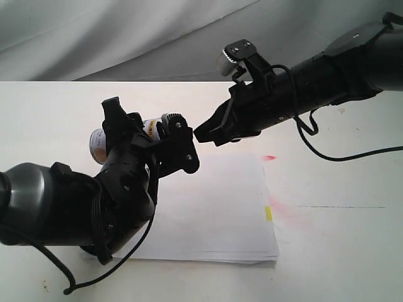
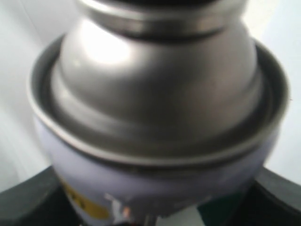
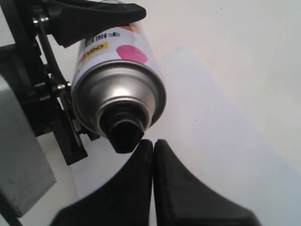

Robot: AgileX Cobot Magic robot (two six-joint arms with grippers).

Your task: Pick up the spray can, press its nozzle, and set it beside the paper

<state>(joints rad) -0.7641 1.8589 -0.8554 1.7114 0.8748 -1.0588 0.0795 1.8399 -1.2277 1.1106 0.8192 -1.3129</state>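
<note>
My left gripper (image 1: 165, 139) is shut on the spray can (image 1: 150, 128) and holds it lying sideways in the air above the paper (image 1: 214, 214). In the left wrist view the can's silver shoulder (image 2: 155, 89) fills the picture, with black fingers (image 2: 28, 202) on either side of the label. In the right wrist view the can (image 3: 117, 66) points its black nozzle (image 3: 124, 133) at my right gripper (image 3: 153, 143). That gripper (image 1: 200, 133) is shut and empty. Its tips sit right at the nozzle; I cannot tell whether they touch.
The paper lies on a white table (image 1: 50, 113). Pink marks (image 1: 269, 157) and a pink smear (image 1: 289, 211) lie off its right edge, and a yellow mark (image 1: 268, 214) sits on that edge. Grey cloth (image 1: 126, 31) hangs behind. Cables (image 1: 327, 154) trail from both arms.
</note>
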